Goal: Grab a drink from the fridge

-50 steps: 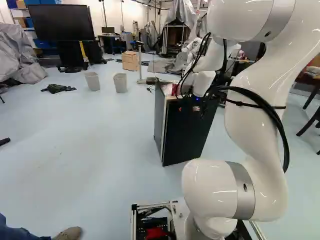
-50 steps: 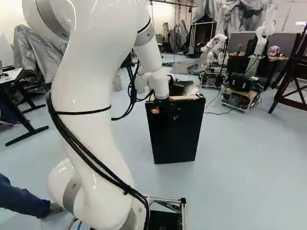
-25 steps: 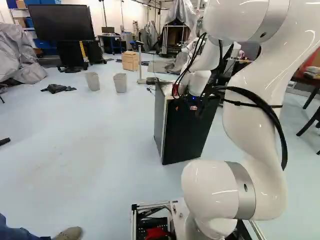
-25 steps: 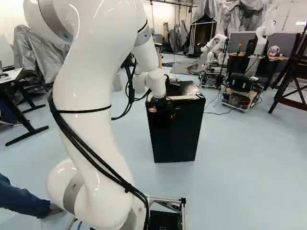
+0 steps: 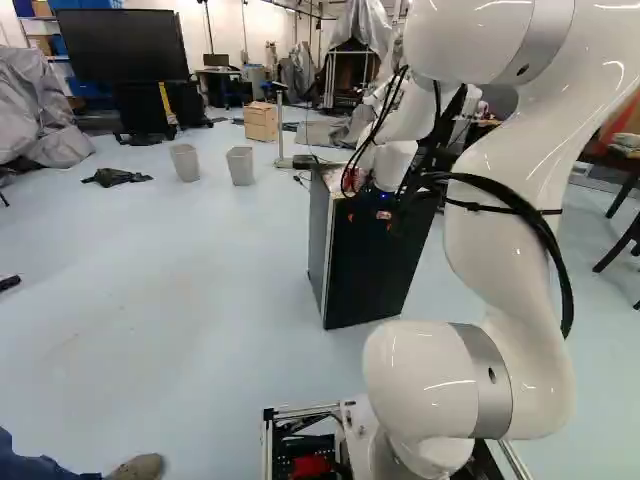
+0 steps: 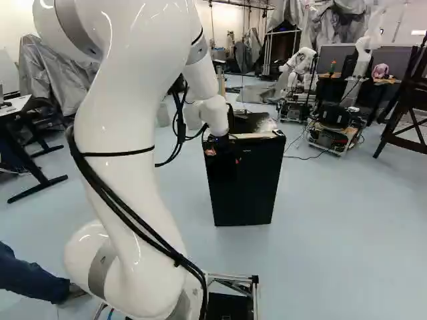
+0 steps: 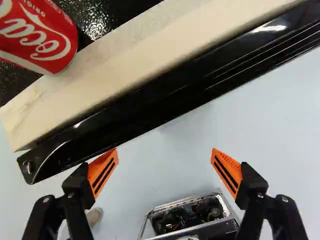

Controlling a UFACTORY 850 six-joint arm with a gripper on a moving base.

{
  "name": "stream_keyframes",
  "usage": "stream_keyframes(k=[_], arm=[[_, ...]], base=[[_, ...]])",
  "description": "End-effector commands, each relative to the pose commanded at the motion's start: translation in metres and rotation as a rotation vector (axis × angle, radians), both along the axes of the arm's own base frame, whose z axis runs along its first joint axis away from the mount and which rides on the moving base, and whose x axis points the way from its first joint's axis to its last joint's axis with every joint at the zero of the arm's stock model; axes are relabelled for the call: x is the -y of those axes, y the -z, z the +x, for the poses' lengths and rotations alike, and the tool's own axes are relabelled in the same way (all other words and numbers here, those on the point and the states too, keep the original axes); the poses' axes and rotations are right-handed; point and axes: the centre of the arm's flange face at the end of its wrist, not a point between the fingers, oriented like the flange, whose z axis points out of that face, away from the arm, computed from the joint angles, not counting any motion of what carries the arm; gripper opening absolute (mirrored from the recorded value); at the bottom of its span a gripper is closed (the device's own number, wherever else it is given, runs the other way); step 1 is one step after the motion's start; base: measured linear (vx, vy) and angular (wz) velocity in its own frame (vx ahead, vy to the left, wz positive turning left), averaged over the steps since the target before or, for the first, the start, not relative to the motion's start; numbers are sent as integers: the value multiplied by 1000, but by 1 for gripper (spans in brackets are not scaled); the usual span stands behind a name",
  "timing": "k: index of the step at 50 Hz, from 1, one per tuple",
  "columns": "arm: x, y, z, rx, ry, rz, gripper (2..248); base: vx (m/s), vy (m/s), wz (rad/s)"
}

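White arm (image 6: 123, 140) arched forward, hand (image 6: 224, 156) pointing down, spread wide, just beside the black fridge (image 6: 247, 193)

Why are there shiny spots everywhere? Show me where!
Probably the room's lights bouncing off smooth things. Left base view: white streaks on the robot's arm. Right base view: more streaks, up high and down low on that arm. Wrist view: glints along the black edge of the fridge, and tiny sparkles on its bumpy dark top beside the red can.

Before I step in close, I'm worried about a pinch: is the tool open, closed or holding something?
Black, orange-padded, two-fingered tool: open, fingers wide apart, holding nothing.
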Motion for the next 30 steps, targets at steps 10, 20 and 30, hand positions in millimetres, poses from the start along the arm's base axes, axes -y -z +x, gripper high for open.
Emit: stream_keyframes(k=[10, 20, 30], arm=[[0, 0, -17, -10, 7, 2, 247], [0, -1, -35, -14, 15, 2, 247], [2, -3, -50, 26, 29, -16, 247]], base=[[0, 0, 0], [0, 0, 0], [0, 0, 0]])
